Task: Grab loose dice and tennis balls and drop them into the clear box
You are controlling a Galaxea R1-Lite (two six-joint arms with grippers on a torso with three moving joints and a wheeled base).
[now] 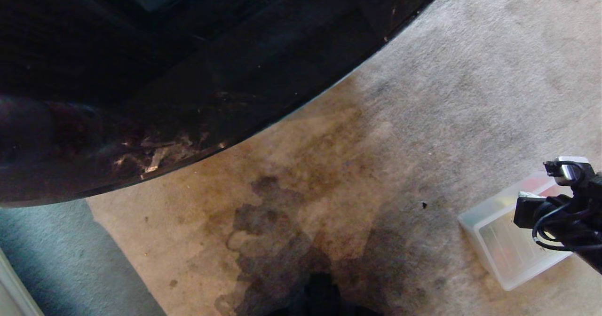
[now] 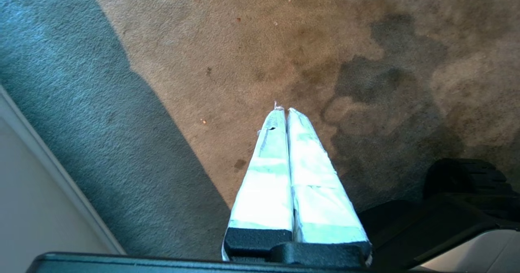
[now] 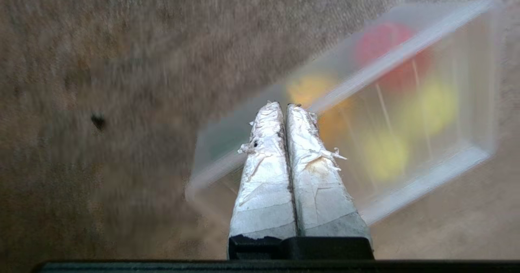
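The clear box (image 1: 505, 252) stands on the carpet at the lower right of the head view, partly behind my right wrist (image 1: 564, 208). In the right wrist view the clear box (image 3: 406, 53) is blurred. It holds a red die (image 3: 390, 41), a yellow die (image 3: 310, 88), two tennis balls (image 3: 436, 106) (image 3: 384, 153) and a dark green shape (image 3: 221, 143). My right gripper (image 3: 284, 105) hangs above the box's far side, shut and empty. My left gripper (image 2: 283, 109) is shut with nothing in it, over bare carpet. I see no loose die or ball on the carpet.
A dark round tabletop (image 1: 188, 71) fills the upper left of the head view. The carpet (image 1: 329, 189) below it is stained dark and brown. A white baseboard (image 2: 48, 183) runs along the left, and my dark base (image 2: 447, 212) shows near the left gripper.
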